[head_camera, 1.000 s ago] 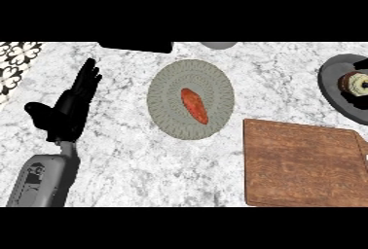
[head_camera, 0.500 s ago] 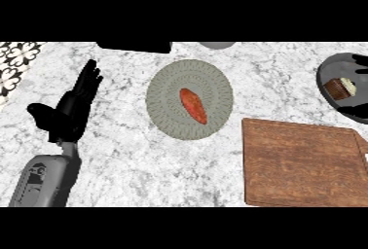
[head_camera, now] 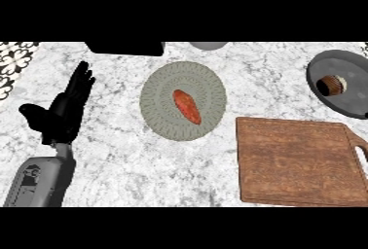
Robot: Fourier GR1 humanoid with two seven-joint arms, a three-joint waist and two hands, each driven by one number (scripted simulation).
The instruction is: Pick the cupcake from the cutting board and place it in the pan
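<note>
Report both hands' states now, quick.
Left hand: open, fingers straight, holding nothing, resting at the view's left.
Right hand: not in view.

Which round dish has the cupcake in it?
The dark grey pan at the right edge holds the cupcake. The ribbed green-grey plate holds an orange food piece instead.

Single head view, steeply down on counter (head_camera: 144, 165).

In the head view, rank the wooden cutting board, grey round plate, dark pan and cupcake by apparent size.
1. Brown wooden cutting board
2. Grey round plate
3. Dark grey pan, partly cut off at the edge, so unsure
4. Small brown cupcake
</note>
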